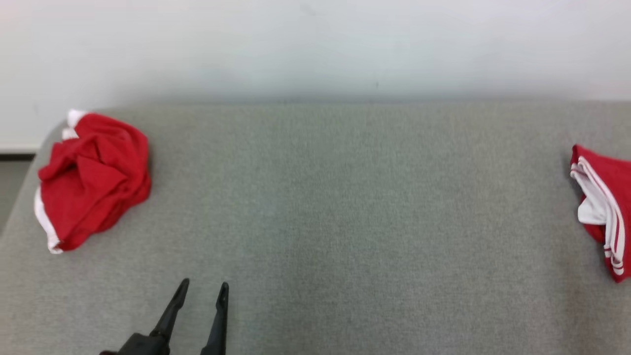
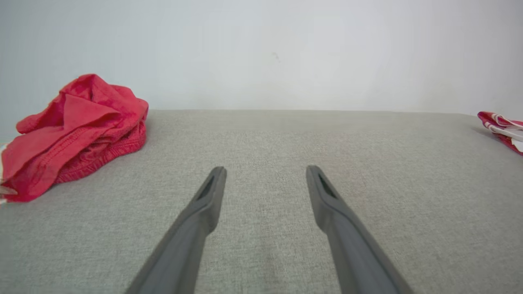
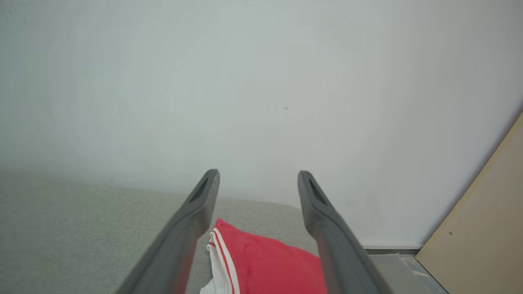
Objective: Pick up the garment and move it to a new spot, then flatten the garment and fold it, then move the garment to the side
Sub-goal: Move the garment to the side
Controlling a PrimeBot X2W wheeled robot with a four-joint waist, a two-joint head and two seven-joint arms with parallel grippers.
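A folded red garment with white stripes (image 1: 604, 207) lies at the right edge of the grey padded table (image 1: 345, 197); it also appears at the far right of the left wrist view (image 2: 500, 128). My right gripper (image 3: 258, 177) is open on the near side of it, pointing level, and the red cloth (image 3: 269, 261) lies beyond the fingers, apart from them. A second red garment (image 1: 91, 177) sits crumpled in a heap at the table's left end (image 2: 73, 130). Low at the near left, my left gripper (image 1: 202, 288) (image 2: 265, 173) is open and holds nothing.
A pale wall runs behind the table. Past the table's right end there is grey floor (image 3: 408, 269) and a tan board (image 3: 482, 228) leaning against the wall. The table's left corner is rounded, with floor beyond it (image 1: 10, 187).
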